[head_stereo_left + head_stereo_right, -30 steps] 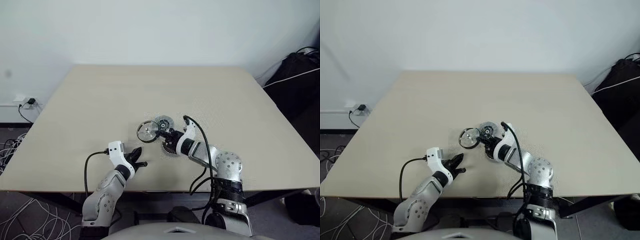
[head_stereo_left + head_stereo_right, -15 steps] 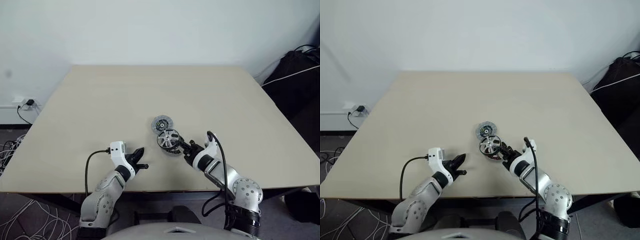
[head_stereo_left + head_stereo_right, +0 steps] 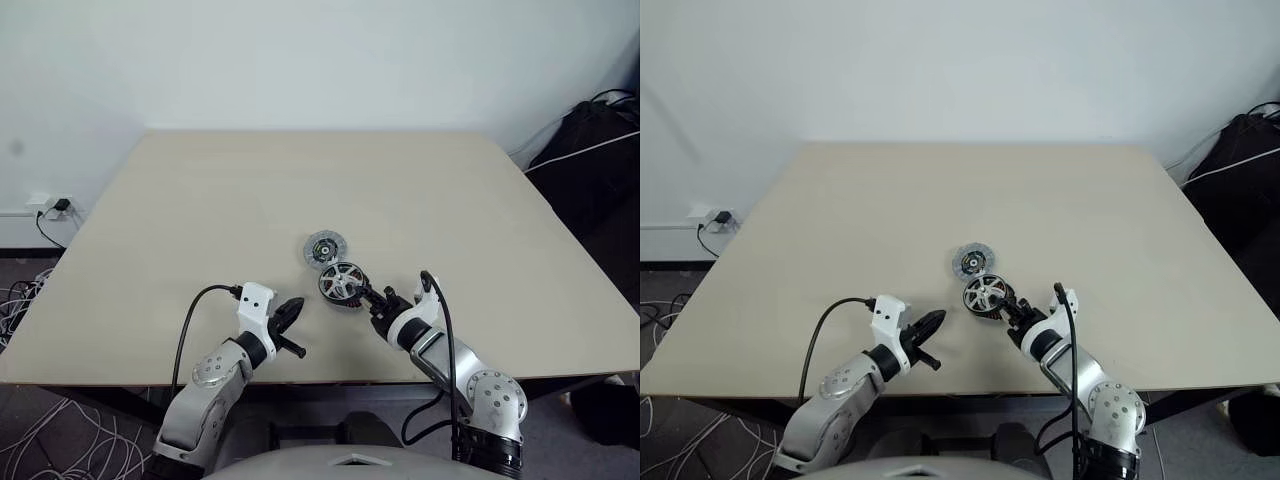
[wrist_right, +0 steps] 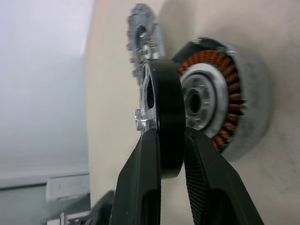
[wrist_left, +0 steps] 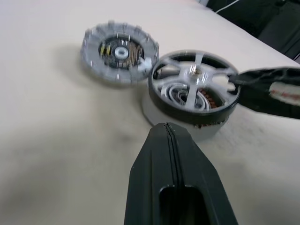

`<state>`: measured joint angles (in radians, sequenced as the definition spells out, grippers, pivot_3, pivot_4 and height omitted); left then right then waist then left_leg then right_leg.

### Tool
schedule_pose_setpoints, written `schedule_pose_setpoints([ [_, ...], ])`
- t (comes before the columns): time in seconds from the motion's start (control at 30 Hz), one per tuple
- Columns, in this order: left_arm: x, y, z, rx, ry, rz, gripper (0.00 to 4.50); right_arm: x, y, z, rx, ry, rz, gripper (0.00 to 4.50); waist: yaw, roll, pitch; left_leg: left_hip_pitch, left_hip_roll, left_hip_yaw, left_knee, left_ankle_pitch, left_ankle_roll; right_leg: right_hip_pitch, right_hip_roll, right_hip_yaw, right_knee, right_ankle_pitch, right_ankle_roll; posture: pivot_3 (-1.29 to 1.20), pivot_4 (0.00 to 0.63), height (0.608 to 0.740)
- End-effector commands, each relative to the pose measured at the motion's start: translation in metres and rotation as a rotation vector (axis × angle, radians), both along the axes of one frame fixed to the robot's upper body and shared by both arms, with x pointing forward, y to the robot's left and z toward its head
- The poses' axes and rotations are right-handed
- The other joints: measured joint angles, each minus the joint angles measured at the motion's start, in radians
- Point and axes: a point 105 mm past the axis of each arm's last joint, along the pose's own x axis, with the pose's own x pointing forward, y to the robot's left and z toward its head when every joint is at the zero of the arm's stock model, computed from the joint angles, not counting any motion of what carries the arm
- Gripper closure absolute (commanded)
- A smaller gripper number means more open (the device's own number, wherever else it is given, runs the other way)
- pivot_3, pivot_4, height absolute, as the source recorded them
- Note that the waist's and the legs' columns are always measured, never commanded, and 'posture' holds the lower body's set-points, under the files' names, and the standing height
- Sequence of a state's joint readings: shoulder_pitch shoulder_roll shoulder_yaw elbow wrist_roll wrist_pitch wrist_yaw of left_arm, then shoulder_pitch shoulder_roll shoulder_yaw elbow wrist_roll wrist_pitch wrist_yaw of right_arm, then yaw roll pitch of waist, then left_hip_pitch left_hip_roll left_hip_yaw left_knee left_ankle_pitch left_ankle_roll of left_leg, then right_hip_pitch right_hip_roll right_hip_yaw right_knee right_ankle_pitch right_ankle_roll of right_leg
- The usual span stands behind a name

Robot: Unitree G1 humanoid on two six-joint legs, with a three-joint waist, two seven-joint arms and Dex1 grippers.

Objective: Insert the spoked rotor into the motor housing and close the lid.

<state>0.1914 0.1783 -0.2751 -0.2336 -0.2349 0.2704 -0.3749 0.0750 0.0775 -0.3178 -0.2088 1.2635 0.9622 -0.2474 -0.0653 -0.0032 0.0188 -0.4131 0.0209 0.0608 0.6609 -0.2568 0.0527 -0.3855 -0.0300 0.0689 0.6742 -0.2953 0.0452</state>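
My right gripper (image 3: 364,293) is shut on the black rim of the spoked rotor (image 3: 343,281), its fingers (image 4: 152,154) pinching the edge. The rotor hangs just over the motor housing (image 4: 220,108), whose copper windings (image 5: 208,101) show through the spokes. A narrow gap still separates the two in the right wrist view. The lid (image 3: 325,247) lies ribbed face up on the table, close behind the housing. My left gripper (image 3: 289,312) is shut and holds nothing, a short way to the left of the housing and pointing at it.
The beige table (image 3: 200,200) spreads wide around the parts, and its near edge runs beneath both arms. A black bag (image 3: 600,140) sits on the floor at the right. Cables (image 3: 20,300) lie on the floor at the left.
My right gripper carried the rotor from the left of the lid back to the right and down over the housing. The left gripper rolled and drifted slightly toward the parts.
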Motion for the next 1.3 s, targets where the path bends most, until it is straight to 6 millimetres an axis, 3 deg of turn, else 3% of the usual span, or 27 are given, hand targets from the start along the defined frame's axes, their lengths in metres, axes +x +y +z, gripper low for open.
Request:
schedule_pose_setpoints([
  [0.03,0.001,-0.005,0.010,0.020,-0.107,-0.033,4.50,0.004,0.004,0.007,0.022,-0.036,-0.005,4.12,0.000,0.001,-0.001,0.000,0.000,0.000,0.000,0.000,0.000,0.000,0.000,0.000,0.000,0.000,0.000,0.00,0.000,0.740],
  [0.23,0.000,-0.006,0.018,0.003,-0.221,-0.060,4.50,0.007,0.001,0.004,0.019,-0.035,-0.013,4.12,0.001,0.002,-0.001,0.000,0.000,0.000,0.000,0.000,0.000,0.000,-0.001,0.000,0.000,0.000,-0.001,0.00,0.000,0.740],
  [0.63,-0.005,-0.005,0.013,-0.028,-0.212,-0.065,4.50,0.011,-0.004,0.021,0.053,-0.108,-0.035,4.12,0.001,0.003,-0.002,0.000,0.000,0.000,0.000,0.000,0.000,0.000,0.000,-0.001,0.000,0.000,0.000,0.00,0.000,0.740],
  [0.93,-0.006,-0.006,0.013,-0.040,-0.203,-0.068,4.50,0.010,-0.010,0.010,0.048,-0.073,-0.068,4.12,0.001,0.003,-0.002,0.000,0.000,0.000,0.000,0.000,0.001,0.000,0.001,-0.001,0.000,0.002,0.004,0.00,0.000,0.740],
  [1.3,-0.006,-0.005,0.012,-0.044,-0.190,-0.062,4.50,0.008,0.000,0.000,0.049,-0.033,-0.048,4.12,0.001,0.004,-0.002,0.000,0.000,0.000,0.000,0.000,0.001,0.001,0.001,-0.001,0.000,0.002,0.004,0.00,0.000,0.740],
])
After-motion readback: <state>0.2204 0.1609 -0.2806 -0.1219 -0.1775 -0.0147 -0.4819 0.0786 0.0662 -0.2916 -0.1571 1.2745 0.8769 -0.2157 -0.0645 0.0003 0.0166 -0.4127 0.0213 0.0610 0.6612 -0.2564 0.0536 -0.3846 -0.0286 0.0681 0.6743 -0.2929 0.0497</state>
